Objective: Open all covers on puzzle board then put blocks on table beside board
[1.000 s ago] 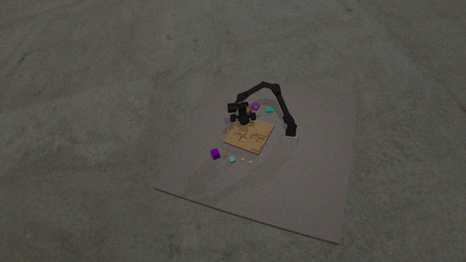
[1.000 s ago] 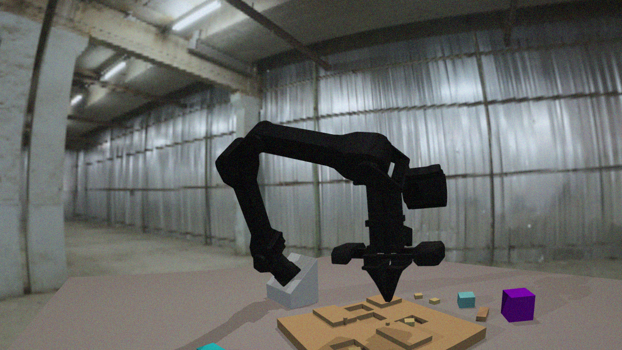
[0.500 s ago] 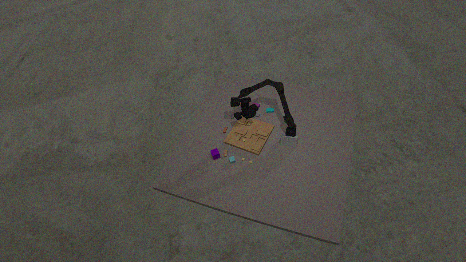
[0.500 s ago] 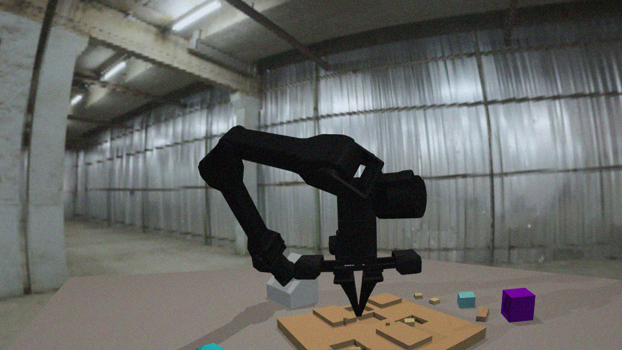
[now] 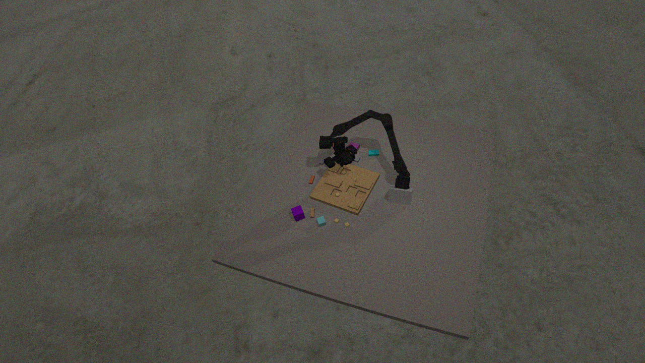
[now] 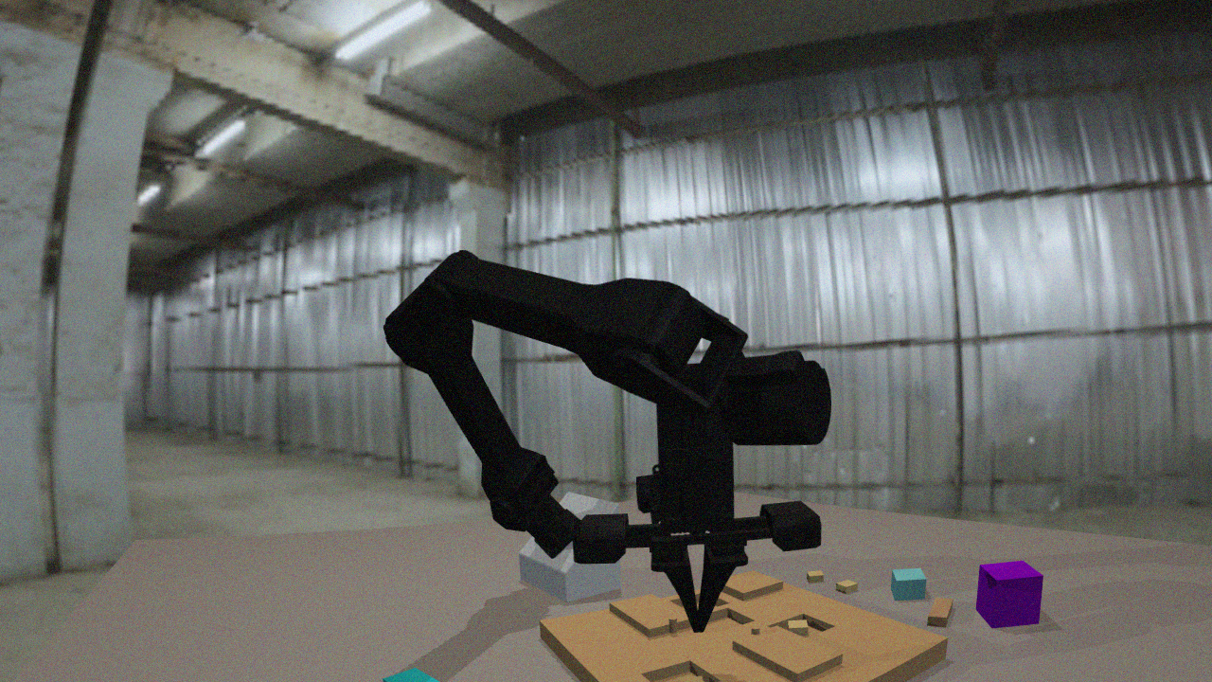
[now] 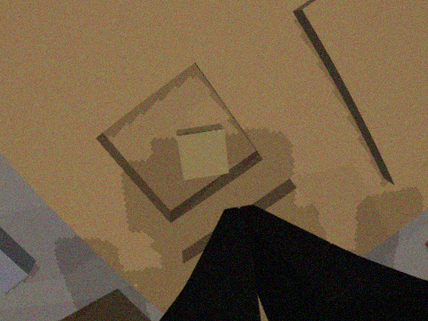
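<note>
The tan puzzle board (image 5: pixel 319 194) (image 6: pixel 906 646) has raised covers beside their wells; three are the cover near the arm's base (image 5: pixel 364 183) (image 6: pixel 646 612), a middle cover (image 5: pixel 333 181) (image 6: pixel 788 656) and an edge cover (image 5: pixel 356 204) (image 6: pixel 752 584). One yellow block (image 5: pixel 343 172) (image 7: pixel 202 154) sits in an uncovered well at the far end. Another yellow block (image 5: pixel 337 194) (image 6: pixel 797 625) sits in a second uncovered well. Two other wells look empty. Two yellow blocks (image 5: pixel 336 220) (image 5: pixel 346 224) (image 6: pixel 846 585) (image 6: pixel 814 576) rest on the table. My gripper (image 6: pixel 699 629) (image 7: pixel 239 221) is shut and empty, above the board's far end.
A purple cube (image 5: pixel 297 213) (image 6: pixel 1008 595), a light cyan cube (image 5: pixel 320 221) (image 6: pixel 907 584) and an orange-brown piece (image 5: pixel 312 212) (image 6: pixel 938 612) stand beside the board. A red-orange piece (image 5: pixel 311 179) lies left. Magenta (image 5: pixel 355 146) and teal (image 5: pixel 373 153) pieces lie behind. The pale arm base (image 5: pixel 400 195) is at right.
</note>
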